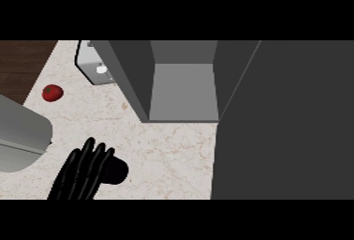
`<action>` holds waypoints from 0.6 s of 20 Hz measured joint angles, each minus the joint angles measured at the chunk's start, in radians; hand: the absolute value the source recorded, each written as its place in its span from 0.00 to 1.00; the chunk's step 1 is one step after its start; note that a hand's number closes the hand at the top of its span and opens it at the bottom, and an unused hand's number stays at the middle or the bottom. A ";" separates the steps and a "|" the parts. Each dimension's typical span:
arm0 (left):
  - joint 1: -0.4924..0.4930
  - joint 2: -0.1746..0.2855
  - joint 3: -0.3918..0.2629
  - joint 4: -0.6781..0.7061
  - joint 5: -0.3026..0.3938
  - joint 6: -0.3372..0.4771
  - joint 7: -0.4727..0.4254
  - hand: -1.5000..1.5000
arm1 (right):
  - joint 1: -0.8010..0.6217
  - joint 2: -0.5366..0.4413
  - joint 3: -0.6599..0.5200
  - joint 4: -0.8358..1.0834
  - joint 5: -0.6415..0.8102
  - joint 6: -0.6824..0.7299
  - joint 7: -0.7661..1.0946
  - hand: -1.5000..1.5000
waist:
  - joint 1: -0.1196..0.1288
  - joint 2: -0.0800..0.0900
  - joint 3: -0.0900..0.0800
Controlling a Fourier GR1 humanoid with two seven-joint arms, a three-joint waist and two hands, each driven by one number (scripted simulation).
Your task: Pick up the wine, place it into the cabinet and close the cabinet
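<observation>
In the head view, a pale marble-patterned counter (166,154) runs under an open grey box cabinet (131,75). Its inside is bare and lit, and it faces the robot so that something can be set straight in. A large flat dark grey panel (283,122) fills the right side of the view. I judge it to be the cabinet's door, swung wide to free the opening, and it hides whatever lies behind it.

The wine is in the left hand, not on the counter, not in the cabinet. The right hand is out of sight.

The black left hand (86,171) rises from the lower edge at the left. Its fingers are straight and side by side, and it holds the wine bottle, the dark rounded shape to their right.

A small round red fruit (52,92) lies well apart near the left rim. A white and silver object (97,69) stands just beside the cabinet's left wall. A rounded light grey mass (21,136) at the left edge cannot be identified.

With the wine unplaced, the door has yet to be closed.
</observation>
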 measured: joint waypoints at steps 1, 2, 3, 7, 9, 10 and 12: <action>0.018 0.002 -0.027 -0.019 -0.007 0.004 0.010 0.00 | 0.012 -0.001 0.012 -0.031 0.000 -0.001 0.027 0.00 | 0.000 0.000 0.000; 0.031 0.000 -0.067 -0.022 -0.023 0.022 0.008 0.00 | 0.025 -0.003 0.020 -0.054 -0.004 0.002 0.042 0.00 | 0.000 0.000 0.000; 0.030 -0.002 -0.109 -0.041 -0.045 0.051 0.027 0.00 | 0.037 -0.008 0.015 -0.075 -0.018 0.008 0.053 0.00 | -0.001 0.001 0.000; 0.049 0.000 -0.202 -0.091 -0.121 0.116 0.068 0.00 | -0.005 -0.003 0.035 -0.114 -0.014 -0.014 0.139 0.00 | 0.002 0.002 0.000; 0.044 0.000 -0.250 -0.114 -0.161 0.154 0.101 0.00 | -0.023 0.003 0.050 -0.122 -0.002 -0.027 0.171 0.00 | 0.002 0.002 0.000; 0.039 -0.001 -0.274 -0.125 -0.183 0.175 0.120 0.00 | -0.035 0.000 0.046 -0.127 -0.004 -0.031 0.191 0.00 | 0.002 0.002 0.000; 0.046 0.008 -0.295 -0.132 -0.189 0.202 0.128 0.00 | -0.061 0.004 0.051 -0.126 0.003 -0.042 0.216 0.00 | 0.003 0.002 0.000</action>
